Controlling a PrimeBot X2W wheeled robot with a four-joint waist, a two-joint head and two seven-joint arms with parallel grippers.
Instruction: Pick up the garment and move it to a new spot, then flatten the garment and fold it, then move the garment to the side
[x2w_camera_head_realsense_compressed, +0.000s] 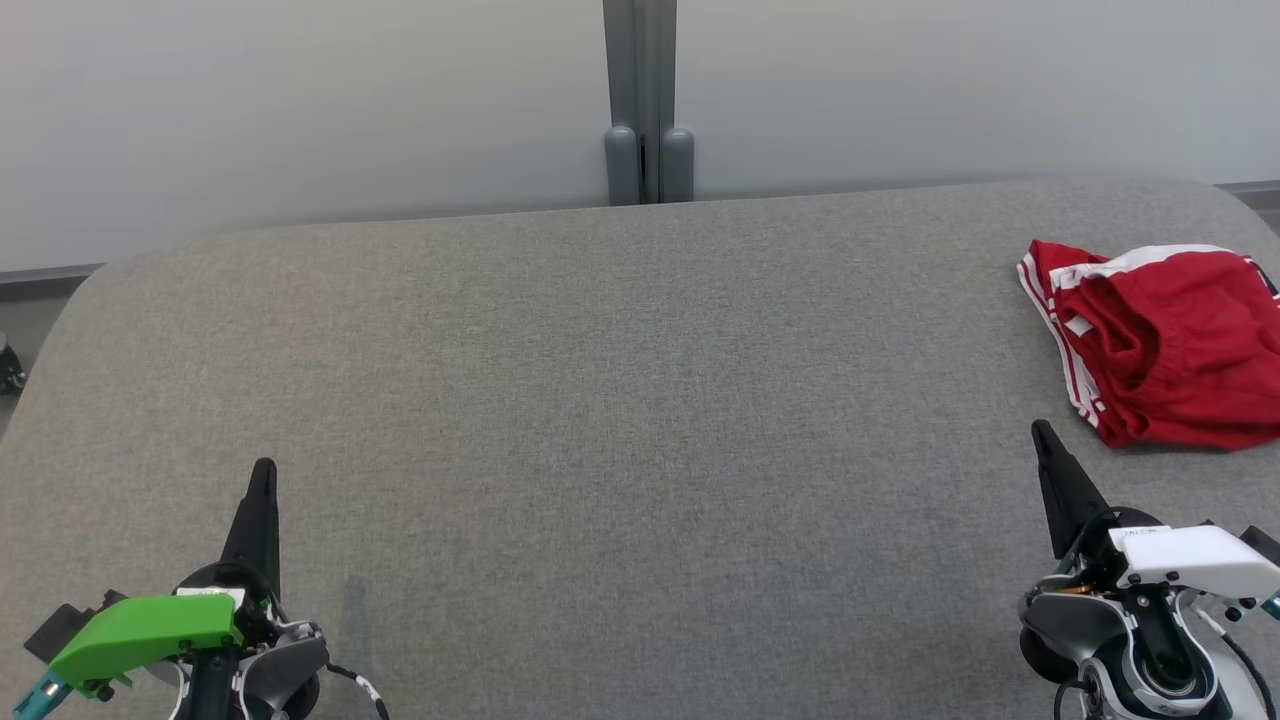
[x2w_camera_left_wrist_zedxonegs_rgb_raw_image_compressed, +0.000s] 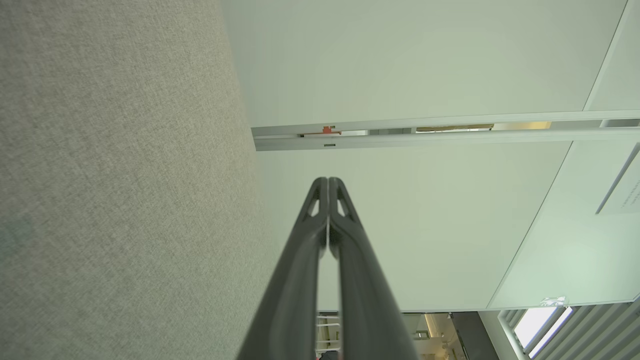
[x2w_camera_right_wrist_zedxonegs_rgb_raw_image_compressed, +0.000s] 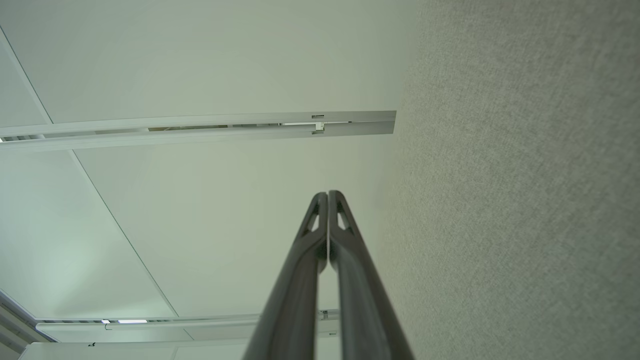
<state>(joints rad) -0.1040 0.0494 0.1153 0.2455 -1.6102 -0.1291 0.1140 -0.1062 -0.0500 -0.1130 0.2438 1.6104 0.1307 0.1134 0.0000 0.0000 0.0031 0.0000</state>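
Lying folded at the right edge of the frame, the red garment (x2w_camera_head_realsense_compressed: 1165, 345) with white stripes rests on the grey table (x2w_camera_head_realsense_compressed: 620, 400); the left hand (x2w_camera_head_realsense_compressed: 264, 468) sits at the lower left, fingers pressed together, holding nothing; the right hand (x2w_camera_head_realsense_compressed: 1040, 428) sits at the lower right, likewise closed and empty, its tip near the garment but apart from it; a pale wall (x2w_camera_head_realsense_compressed: 300, 100) stands behind.

Grey cloth tabletop (x2w_camera_head_realsense_compressed: 600, 400), pale wall (x2w_camera_head_realsense_compressed: 300, 100), grey post (x2w_camera_head_realsense_compressed: 640, 100) behind
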